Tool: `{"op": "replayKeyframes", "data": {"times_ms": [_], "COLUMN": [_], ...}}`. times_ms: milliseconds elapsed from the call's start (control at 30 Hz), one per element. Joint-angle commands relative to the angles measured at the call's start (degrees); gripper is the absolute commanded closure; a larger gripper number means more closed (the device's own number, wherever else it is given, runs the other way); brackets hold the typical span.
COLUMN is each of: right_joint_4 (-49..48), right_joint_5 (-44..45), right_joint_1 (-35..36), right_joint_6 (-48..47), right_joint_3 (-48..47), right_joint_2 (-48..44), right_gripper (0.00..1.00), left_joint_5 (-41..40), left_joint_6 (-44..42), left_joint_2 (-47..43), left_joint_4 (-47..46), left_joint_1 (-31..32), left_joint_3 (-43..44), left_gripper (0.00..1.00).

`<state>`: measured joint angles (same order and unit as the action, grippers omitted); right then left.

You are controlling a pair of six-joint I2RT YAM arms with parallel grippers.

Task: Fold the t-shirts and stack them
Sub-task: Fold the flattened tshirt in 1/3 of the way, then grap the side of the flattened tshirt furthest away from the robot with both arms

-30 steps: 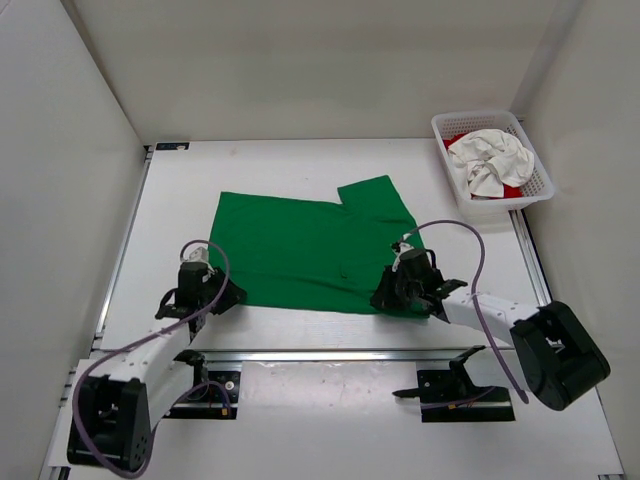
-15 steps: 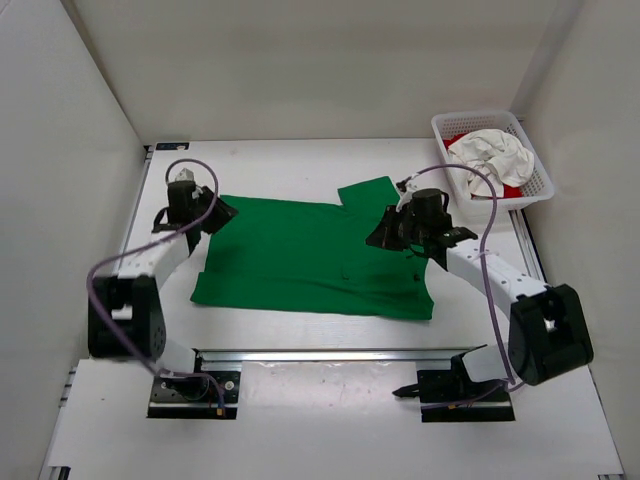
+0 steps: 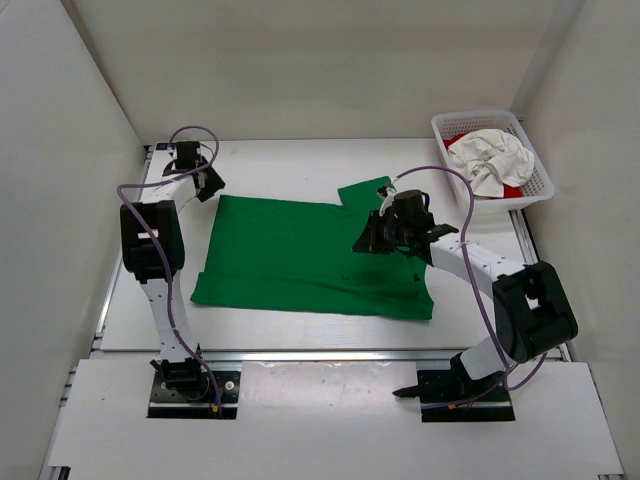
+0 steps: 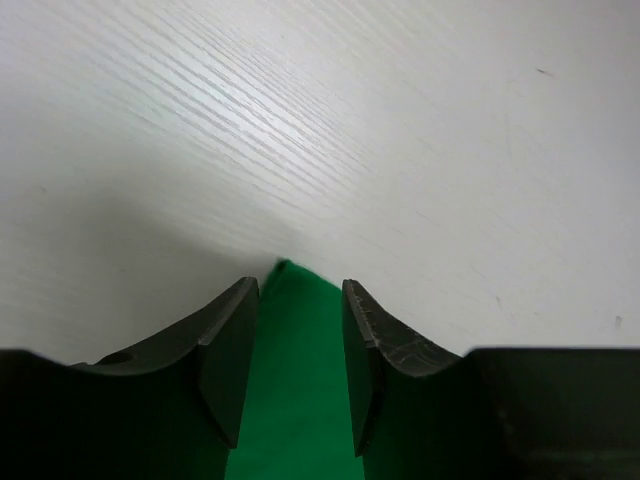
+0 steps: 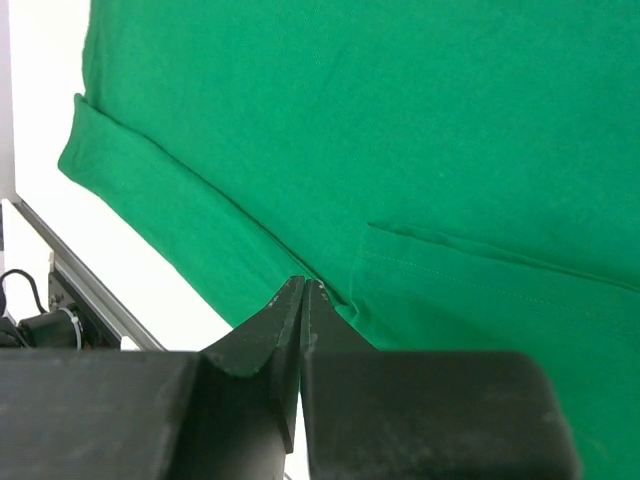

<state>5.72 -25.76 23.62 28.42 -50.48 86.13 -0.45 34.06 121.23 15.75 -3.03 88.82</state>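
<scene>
- A bright green short-sleeved cloth shirt (image 3: 300, 255) lay spread flat on the white table (image 3: 300, 165), reaching from the left pincer across to beneath the right one.
- The left pincer (image 4: 297, 292) sat low over the table with its fingers apart. The shirt's far corner lay in the gap between them, not yet nipped.
- The right pincer (image 5: 303, 288) had its fingers pressed together well above the cloth, beside a stitched seam. I could not see whether any cloth was caught between them.
- Well beyond the right pincer, off to its right, a white plastic mesh basket (image 3: 540, 190) held a crumpled off-white shirt (image 3: 490, 160) on top of a bright red one (image 3: 512, 190).
- The green shirt looked light, thin and limp. I judged it would sag and drag if lifted at one point, so the two corners of one edge seemed the best places to hold it, each pincer pressing down to the table to catch the cloth.
</scene>
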Motion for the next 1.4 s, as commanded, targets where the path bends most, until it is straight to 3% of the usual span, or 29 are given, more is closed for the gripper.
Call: {"op": "replayKeyframes", "data": {"times_ms": [0,300,533,700,800,933,1167,1367], "right_joint_4": [-4.48,-5.36,-8.00,-9.50,-5.91,1.04,10.71,26.25], "right_joint_5": [-0.78,-2.10,-2.80,3.50,9.03,13.89,20.74,23.47], "right_joint_1": [0.47,0.82,-0.94,-4.71,-7.87,-12.45,-15.97,-15.27], "right_joint_6": [-0.39,0.23,1.90,1.64,-3.01,-6.36,-10.23,-15.24], "right_joint_3": [-0.24,-0.15,-0.58,-4.36,-13.64,-25.62,-43.62,-67.36], "right_joint_2": [-0.87,-1.31,-1.32,2.80,9.82,22.30,35.77,51.74], "right_gripper": [1.00,1.00,1.00,0.83,0.70,0.65,0.64,0.60], "left_joint_5": [-5.35,-6.14,-5.44,-5.88,-4.74,-2.55,-2.18,-2.45], "left_joint_6": [-4.97,-7.08,-7.25,-6.73,-6.56,-5.77,-6.55,-6.73], "left_joint_2": [1.81,8.93,9.55,8.32,6.48,2.62,-0.91,-1.26], "left_joint_4": [7.79,13.69,13.96,12.74,10.89,7.20,4.91,5.26], "left_joint_1": [1.26,1.89,2.24,1.53,1.01,0.40,1.97,1.89], "left_joint_3": [5.92,13.92,14.98,13.23,11.04,6.56,4.44,4.70], "left_gripper": [0.50,0.50,0.73,0.94,1.00,1.00,1.00,1.00]}}
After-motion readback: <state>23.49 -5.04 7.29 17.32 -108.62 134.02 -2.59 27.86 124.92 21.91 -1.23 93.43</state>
